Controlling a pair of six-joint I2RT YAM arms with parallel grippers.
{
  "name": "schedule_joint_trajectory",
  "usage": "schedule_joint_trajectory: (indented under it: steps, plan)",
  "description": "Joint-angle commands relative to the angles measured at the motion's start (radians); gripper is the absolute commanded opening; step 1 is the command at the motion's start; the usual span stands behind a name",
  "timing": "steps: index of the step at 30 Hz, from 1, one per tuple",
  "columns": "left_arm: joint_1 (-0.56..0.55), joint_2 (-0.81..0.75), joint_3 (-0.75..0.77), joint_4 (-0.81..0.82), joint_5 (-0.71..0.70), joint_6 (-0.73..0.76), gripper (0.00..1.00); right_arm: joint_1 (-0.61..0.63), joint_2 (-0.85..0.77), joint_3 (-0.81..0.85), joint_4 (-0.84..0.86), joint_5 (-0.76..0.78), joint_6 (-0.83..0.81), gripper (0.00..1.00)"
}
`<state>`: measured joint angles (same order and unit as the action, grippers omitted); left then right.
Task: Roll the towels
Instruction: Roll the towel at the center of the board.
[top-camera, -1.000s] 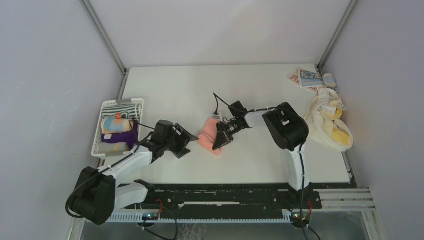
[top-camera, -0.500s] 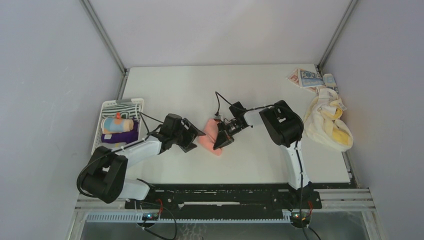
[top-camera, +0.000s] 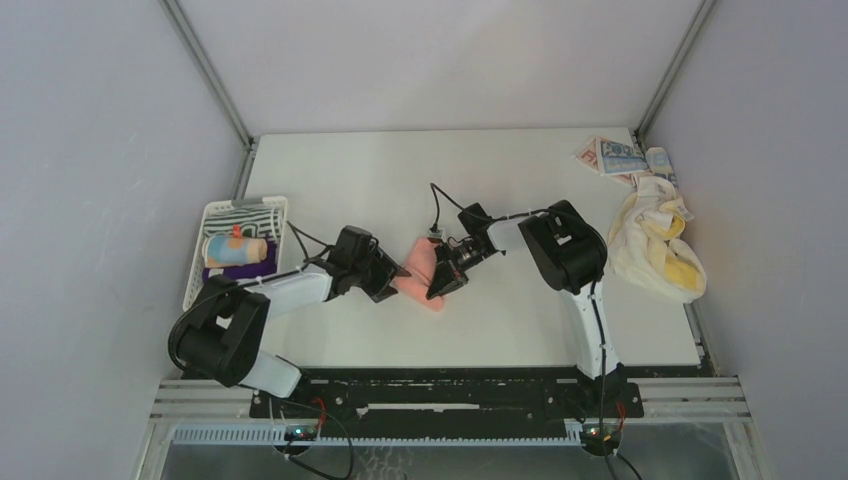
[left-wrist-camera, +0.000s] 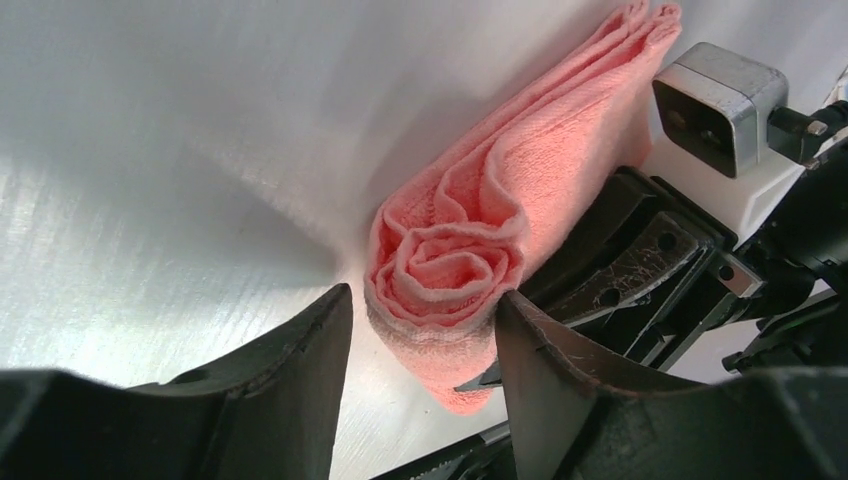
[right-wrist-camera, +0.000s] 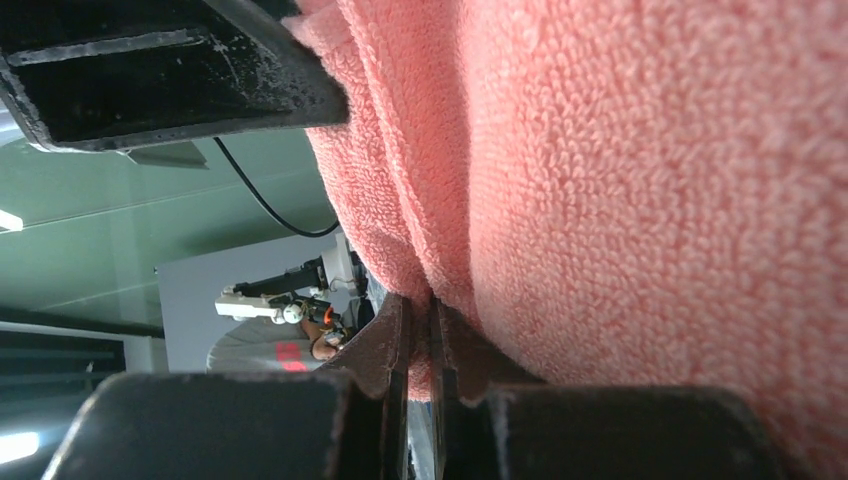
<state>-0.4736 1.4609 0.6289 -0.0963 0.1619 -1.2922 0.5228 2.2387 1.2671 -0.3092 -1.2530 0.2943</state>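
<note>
Left wrist view: the left hand (left-wrist-camera: 422, 300) straddles the spiral end of the pink towel (left-wrist-camera: 540, 150), which lies on the bench (left-wrist-camera: 150, 150) as a loose roll. The jaws stand part open, one finger on each side of the roll. One finger touches the cloth and the other sits just beside it. No firm grasp shows.

The right hand (right-wrist-camera: 418, 300) faces the left hand from the other side of the roll. It is clenched on a thin fold of the same towel. In its wrist view the fingers (right-wrist-camera: 385, 340) meet with only cloth between them.

Step in hand, as judged: the roll is formed and is being taken over by the left hand while the right hand pins it.

Next move, as judged:
1. Clamp the left hand across the full thickness of the roll, so that every layer is caught.
2. Only then free the fold held by the right hand.

Caution: the cloth is soft and the outer flap looks slack. A shallow grasp may let the roll unwind.

Outward, in the top view: the basket (top-camera: 205, 215) stands at the left edge of the bench and holds rolled towels (top-camera: 235, 250). A cream towel (top-camera: 655, 240) lies in a heap at the right edge, well apart from the hands. A printed towel (top-camera: 615, 157) lies just beyond it in the far right corner. Neither is rolled.
</note>
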Motion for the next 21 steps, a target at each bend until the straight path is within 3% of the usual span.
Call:
schedule_joint_trajectory:
  steps: [1,6,13,21]
  plan:
    - [-0.004,0.023,0.002,-0.031,-0.028,0.006,0.58,-0.007,0.026,0.005,-0.009,0.135,-0.011,0.0]
    - [-0.005,0.073,0.039,-0.095,-0.052,0.045,0.54,-0.004,-0.024,0.004,-0.027,0.187,-0.056,0.01]
    - [-0.003,0.12,0.048,-0.111,-0.049,0.066,0.46,0.05,-0.24,-0.017,-0.072,0.394,-0.195,0.27]
    - [-0.005,0.156,0.077,-0.161,-0.044,0.105,0.45,0.185,-0.488,-0.122,-0.055,0.773,-0.33,0.43]
